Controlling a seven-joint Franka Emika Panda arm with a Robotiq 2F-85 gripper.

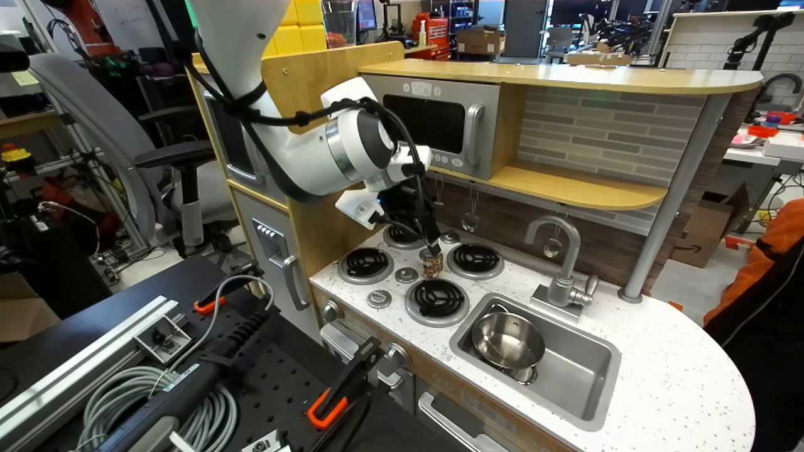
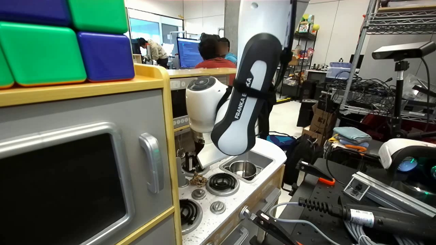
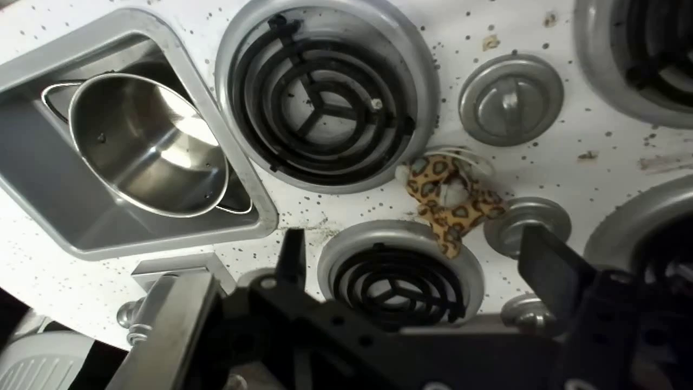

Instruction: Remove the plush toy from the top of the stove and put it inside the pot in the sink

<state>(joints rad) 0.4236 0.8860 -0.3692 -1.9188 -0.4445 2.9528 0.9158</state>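
Robotics lab, by the look: white jointed robot arm (image 1: 308, 160), black perforated flat benchtop (image 1: 279, 383), boxy grey-&-wood play kitchen (image 1: 584, 186), silver metal-wire rack (image 2: 402, 29); bkgd w/ red boxy tool chest (image 1: 440, 34), rectangular blue-screened monitor (image 2: 189, 51).

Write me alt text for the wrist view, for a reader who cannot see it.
A leopard-spotted plush toy lies among black burners on a white stove. The open gripper spans the bottom of the picture, holding nothing. At left, a shiny steel pot sits in a grey sink.
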